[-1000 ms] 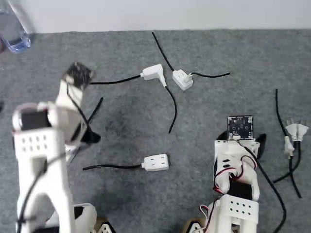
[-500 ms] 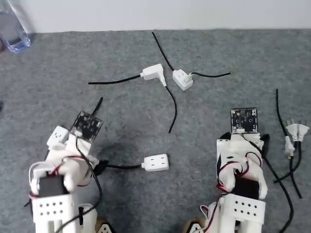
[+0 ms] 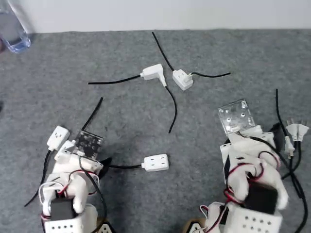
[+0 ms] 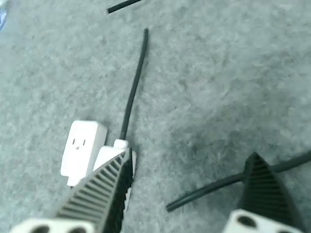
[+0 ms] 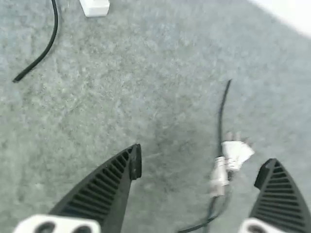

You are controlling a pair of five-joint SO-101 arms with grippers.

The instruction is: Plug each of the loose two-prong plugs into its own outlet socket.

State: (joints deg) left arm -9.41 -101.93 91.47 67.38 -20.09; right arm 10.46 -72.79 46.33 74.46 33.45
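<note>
The tabletop (image 3: 121, 121) is wearing a fuzzy grey cover, like a carpet. The left gripper (image 4: 190, 156) is hanging by the near left corner. Its two black, ridged, pointy fingers are spreading wide and holding nothing. Just beside one finger a boxy socket (image 4: 81, 147), white and smooth, is lying flat. A small white piece (image 4: 112, 151) is touching it, and a thin black cord (image 4: 135, 77) is running away from that piece. The finger is covering part of the piece, so I cannot tell if it is a plug pushed in.

The right gripper (image 5: 202, 158) is hanging near the right edge, fingers also wide apart and empty. Past it a fat plug (image 5: 236, 149) and a thin plug (image 5: 218, 175), both white, are lying loose on their dark cords by the right edge. They are looking blurry.

A flat socket (image 3: 156, 162) is lying in the middle toward the near edge. Toward the far edge a bent plug (image 3: 153, 73) and a small socket (image 3: 182, 79) are sitting close but apart.

The left arm has been pulling back from far up the left side, so the boxy socket is now showing. The right arm has been swinging toward the right edge
</note>
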